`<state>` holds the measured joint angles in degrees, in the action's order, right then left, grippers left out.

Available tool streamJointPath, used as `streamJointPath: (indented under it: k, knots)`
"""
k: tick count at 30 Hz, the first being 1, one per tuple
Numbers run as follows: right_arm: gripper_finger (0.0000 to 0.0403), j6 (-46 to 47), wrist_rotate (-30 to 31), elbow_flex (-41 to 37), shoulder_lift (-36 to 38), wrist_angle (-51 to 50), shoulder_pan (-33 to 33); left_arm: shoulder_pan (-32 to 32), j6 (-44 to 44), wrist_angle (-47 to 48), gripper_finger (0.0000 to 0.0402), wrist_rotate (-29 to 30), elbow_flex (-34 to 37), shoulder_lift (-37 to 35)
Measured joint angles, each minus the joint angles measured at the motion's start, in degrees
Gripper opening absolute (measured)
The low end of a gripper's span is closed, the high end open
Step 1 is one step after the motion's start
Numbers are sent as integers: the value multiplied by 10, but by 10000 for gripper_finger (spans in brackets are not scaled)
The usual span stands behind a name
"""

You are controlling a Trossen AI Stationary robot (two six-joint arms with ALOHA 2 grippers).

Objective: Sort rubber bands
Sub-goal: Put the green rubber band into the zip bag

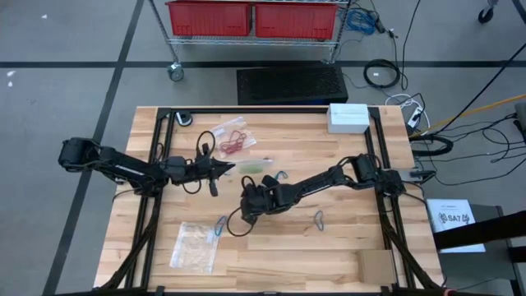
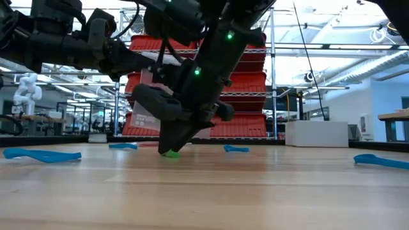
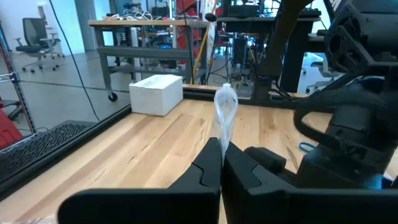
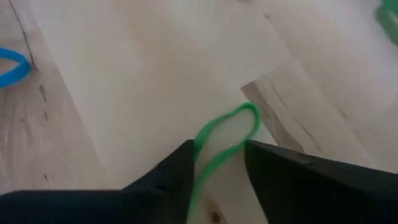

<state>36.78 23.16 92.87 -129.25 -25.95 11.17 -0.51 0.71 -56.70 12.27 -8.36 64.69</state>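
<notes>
A green rubber band (image 4: pixel 227 134) lies on the wooden table (image 1: pixel 345 255) near its middle. My right gripper (image 4: pixel 217 146) slants down onto it, open, one finger on each side of the band. In the low view its fingertips (image 2: pixel 171 145) reach the table right over the green band (image 2: pixel 170 154). My left gripper (image 1: pixel 223 168) hovers left of centre, pointing level, shut on a clear plastic bag (image 3: pixel 225 109). Blue rubber bands lie loose on the table (image 1: pixel 220 224) (image 1: pixel 319 219) (image 1: pixel 281 174). Red bands (image 1: pixel 233 141) lie at the far left on a clear bag. My left gripper pinches the clear bag's near end (image 3: pixel 222 144) between its two shut fingers, which come level from the table's left. The bag sticks out beyond the fingertips. My right gripper has the green band's strand (image 4: pixel 198 155) along one finger's inner side; I cannot tell whether it touches.
A second clear bag (image 1: pixel 195 245) lies near the front left. A white box (image 1: pixel 348 117) stands at the far right. Black frame rails (image 1: pixel 386 164) run along both sides of the table. A red-bin cart (image 1: pixel 255 18) stands beyond the far edge.
</notes>
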Motion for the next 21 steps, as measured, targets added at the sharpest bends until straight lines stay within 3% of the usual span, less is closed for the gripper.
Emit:
streamJointPath:
  k: [11, 16, 21]
  knots:
    - [10, -68, -37, 1, 3, -3, 5, 0, 0, 2, 0, 0, 0, 0]
    - [1, -99, -39, -1, 31, -28, 12, 0, 0, 3, 0, 0, 0, 0]
    - [0, -143, 14, -1, 74, -42, 25, 0, 1, 3, 0, 0, 0, 0]
